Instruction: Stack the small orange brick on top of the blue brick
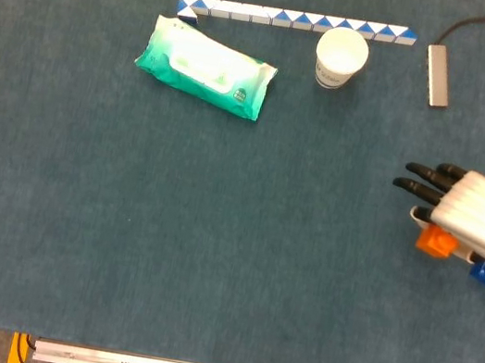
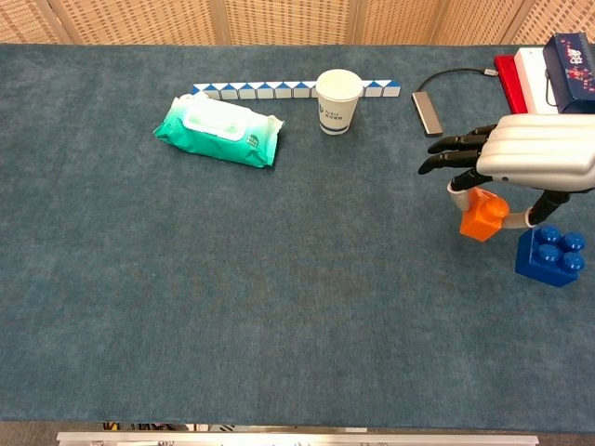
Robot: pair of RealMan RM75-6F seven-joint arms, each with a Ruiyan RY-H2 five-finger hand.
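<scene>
Wipes pack (image 2: 218,129) far left on counter (image 2: 232,307); cup (image 2: 337,101) mid-rear; right hand (image 2: 530,156) palm down, dark fingers (image 2: 451,153) stretched leftward, grasping orange brick (image 2: 482,215) underneath, lifted off counter; blue brick (image 2: 554,255) just right of it, on counter; left hand unseen.

Light was bright, even and diffuse from overhead; shadows on the surface (image 2: 279,307) stayed faint. Both views were sharp, without glare or noticeable edge distortion.
</scene>
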